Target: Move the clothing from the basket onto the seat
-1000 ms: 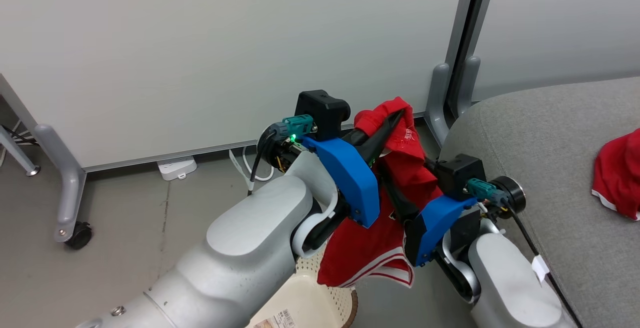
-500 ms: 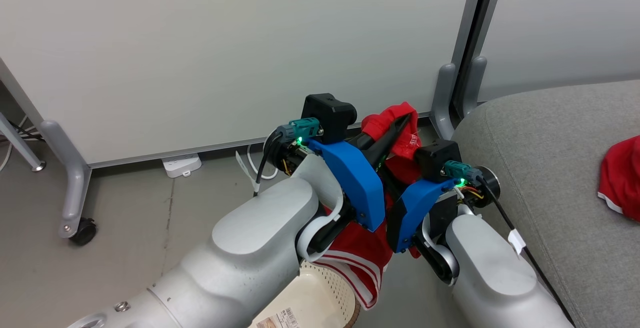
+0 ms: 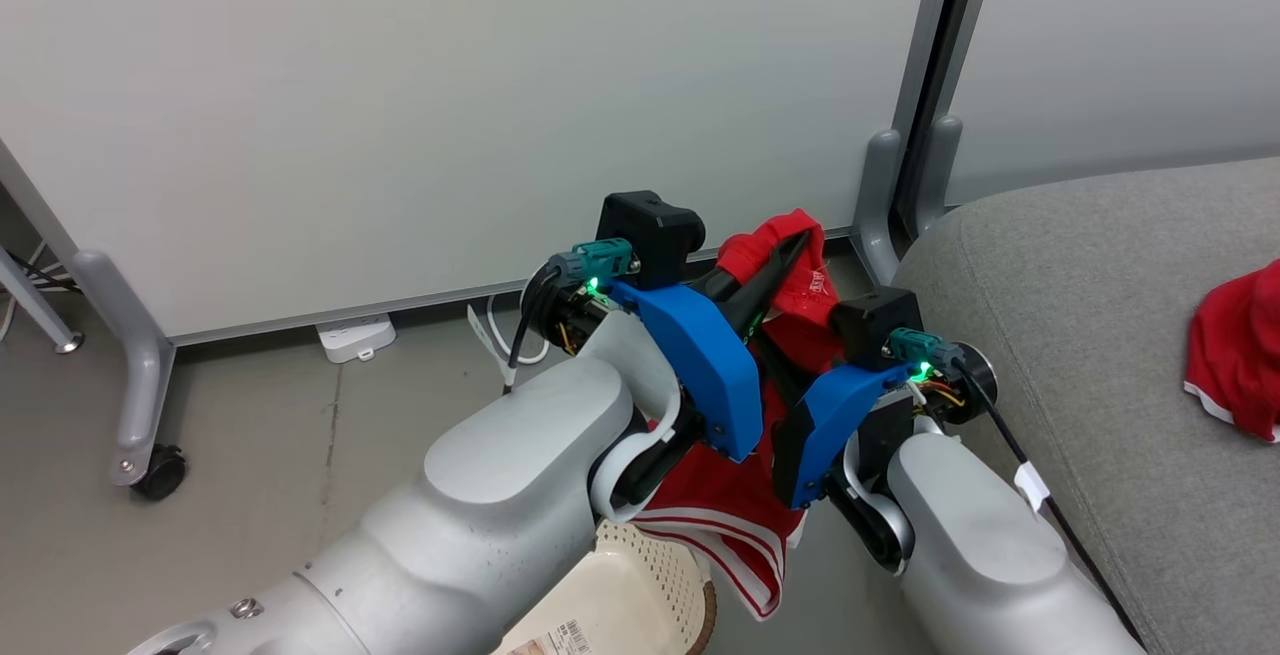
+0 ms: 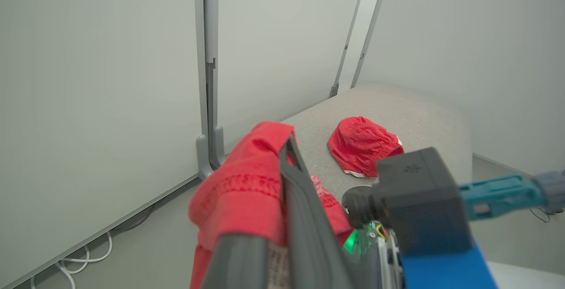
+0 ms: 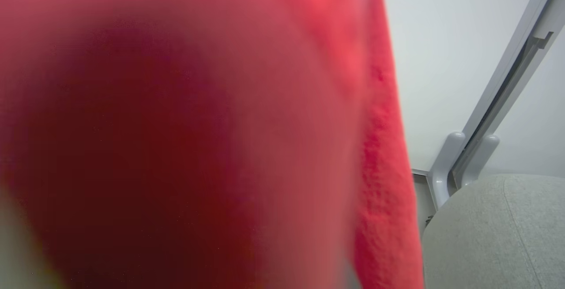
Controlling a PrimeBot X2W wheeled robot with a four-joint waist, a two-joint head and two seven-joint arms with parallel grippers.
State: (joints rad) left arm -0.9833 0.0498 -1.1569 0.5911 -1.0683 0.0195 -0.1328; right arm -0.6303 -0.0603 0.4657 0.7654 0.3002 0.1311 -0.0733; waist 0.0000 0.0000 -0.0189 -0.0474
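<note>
The left gripper [image 3: 790,245] is pinched tight on a fold of the red clothing [image 3: 725,510], up near the top. The cloth hangs down soft and floppy, and its low end is just by the basket [image 3: 640,585]. The right gripper [image 3: 788,380] is tucked in the cloth, so I cannot tell if it squeezes. The cloth looks light. A thick bunched fold seems the best place to hold. Another red piece [image 3: 1235,355] lies on the grey seat [image 3: 1080,285].

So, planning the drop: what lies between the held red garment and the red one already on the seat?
A bare stretch of the grey seat, shown in the left wrist view.
</note>
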